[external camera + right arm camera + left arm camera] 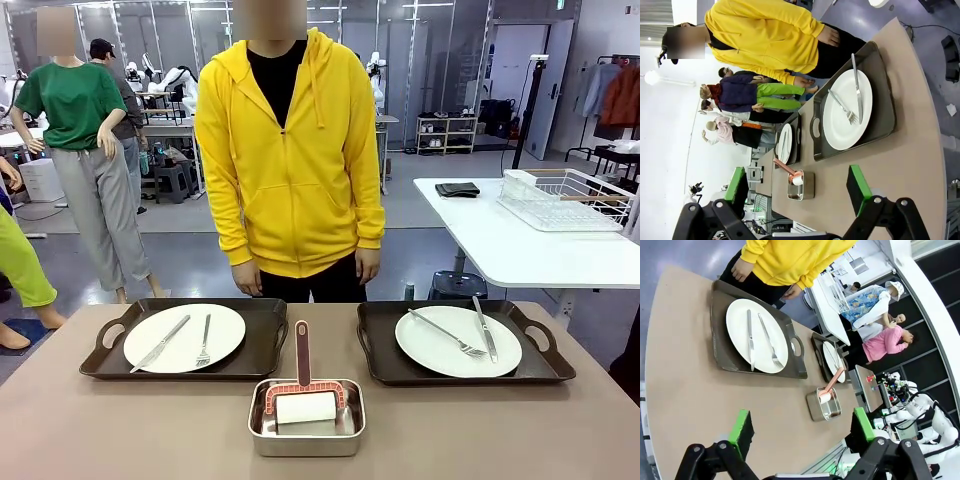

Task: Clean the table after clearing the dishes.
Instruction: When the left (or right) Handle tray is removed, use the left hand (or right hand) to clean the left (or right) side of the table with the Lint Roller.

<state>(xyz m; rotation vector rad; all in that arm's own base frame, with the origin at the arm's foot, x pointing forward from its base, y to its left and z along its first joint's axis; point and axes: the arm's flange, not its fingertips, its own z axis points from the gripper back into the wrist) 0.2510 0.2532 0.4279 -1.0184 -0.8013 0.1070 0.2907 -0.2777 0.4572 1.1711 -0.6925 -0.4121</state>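
The matte taupe-brown bench (110, 425) is smooth, with bare top along the lower left and lower right of the front view. Toward its far edge lie two dark brown rectangular handled trays, a gap between them. The left-hand tray (262, 340) carries a round white plate (226, 322) with a silver knife (160, 344) and fork (204, 342). The right-hand tray (380, 350) carries a second white plate (440, 352).

In front of the gap sits a small rectangular steel pan (306, 442) holding a lint roller (302, 350) with a white roll and a reddish handle. A person in a yellow hooded jacket (290, 150) stands at the far edge, arms hanging down.

In the left wrist view the left claw (802, 432), black with green pads, is spread wide and grips nothing. A tray lies well apart at the upper left of that frame. The right claw (797, 187) is likewise wide and empty, with a tray well apart at the upper right of its frame.
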